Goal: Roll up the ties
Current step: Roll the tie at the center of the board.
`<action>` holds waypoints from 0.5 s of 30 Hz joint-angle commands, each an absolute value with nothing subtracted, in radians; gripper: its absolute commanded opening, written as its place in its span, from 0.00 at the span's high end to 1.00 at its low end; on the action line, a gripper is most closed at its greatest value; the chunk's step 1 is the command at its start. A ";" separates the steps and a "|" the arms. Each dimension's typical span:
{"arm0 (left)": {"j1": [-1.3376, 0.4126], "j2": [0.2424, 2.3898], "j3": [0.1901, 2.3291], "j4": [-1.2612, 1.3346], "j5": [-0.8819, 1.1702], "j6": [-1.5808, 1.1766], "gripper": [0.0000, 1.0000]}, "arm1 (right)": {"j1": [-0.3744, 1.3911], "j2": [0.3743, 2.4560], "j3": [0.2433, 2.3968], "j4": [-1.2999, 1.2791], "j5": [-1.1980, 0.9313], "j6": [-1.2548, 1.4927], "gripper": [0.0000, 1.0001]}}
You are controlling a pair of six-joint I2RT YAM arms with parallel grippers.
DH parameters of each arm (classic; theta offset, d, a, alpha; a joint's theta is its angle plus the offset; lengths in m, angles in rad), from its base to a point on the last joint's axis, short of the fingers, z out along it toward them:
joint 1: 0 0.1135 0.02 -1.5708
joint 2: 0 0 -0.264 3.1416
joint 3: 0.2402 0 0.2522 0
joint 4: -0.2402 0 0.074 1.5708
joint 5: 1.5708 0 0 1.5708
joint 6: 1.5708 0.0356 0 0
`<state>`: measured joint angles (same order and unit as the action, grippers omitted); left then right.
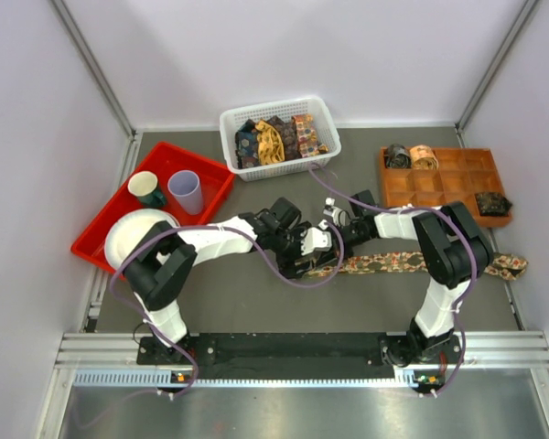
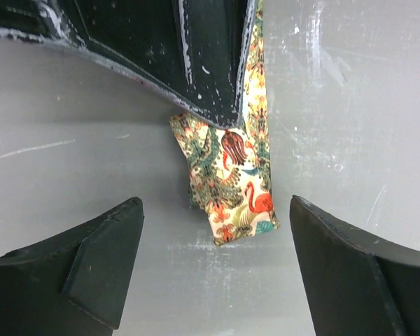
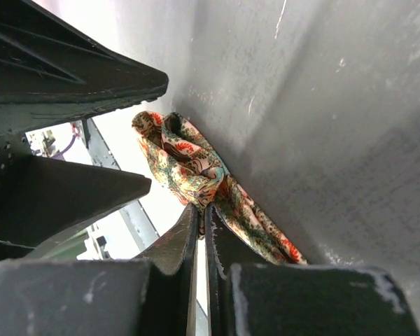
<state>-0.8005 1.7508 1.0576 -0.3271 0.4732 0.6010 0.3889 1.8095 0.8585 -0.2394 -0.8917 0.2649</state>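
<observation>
The right pincer [image 3: 201, 210] is closed, its two fingers pressed together with only a sliver between them. Their tips sit against the bunched, folded end of the tie [image 2: 231, 182]; whether any fabric is actually nipped between them cannot be told. The left pincer [image 2: 215, 210] stands wide open just opposite, one of its fingers [image 2: 98, 266] on each side of that folded end, and neither touches the cloth. From the left wrist view the right pincer's dark body lies over the tie, whose tan fabric printed with orange-red birds and green foliage shows below it. The fold is bunched up over the grey table [image 1: 256, 302]. From above, the two pincers meet near the middle of the table, and the rest of the tie runs from them in a straight strip to the right, passing behind the right arm and ending near the table's right edge. Behind the arms a white basket [image 1: 325, 123] holds a heap of loose ties [image 1: 273, 139]. To the right, an orange compartment tray [image 1: 448, 169] holds three rolled ties [image 1: 424, 155], two side by side in its far left corner and one in its near right compartment. To the left, a red tray [image 1: 215, 178] carries a green mug [image 1: 146, 189] and a lavender cup [image 1: 186, 191], with a white plate [image 1: 137, 238] at its near end.
</observation>
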 commanded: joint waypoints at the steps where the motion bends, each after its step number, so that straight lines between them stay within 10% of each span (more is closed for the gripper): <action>1: -0.824 1.738 1.074 -0.278 0.463 0.614 0.10 | 0.397 1.756 0.868 -0.252 -0.920 0.250 1.00; 8: -0.884 1.821 1.117 -0.304 0.400 0.649 0.09 | 0.397 1.753 0.864 -0.255 -0.933 0.259 1.00; 15: -0.881 1.844 1.131 -0.429 0.301 0.696 0.45 | 0.397 1.752 0.870 -0.264 -0.942 0.262 1.00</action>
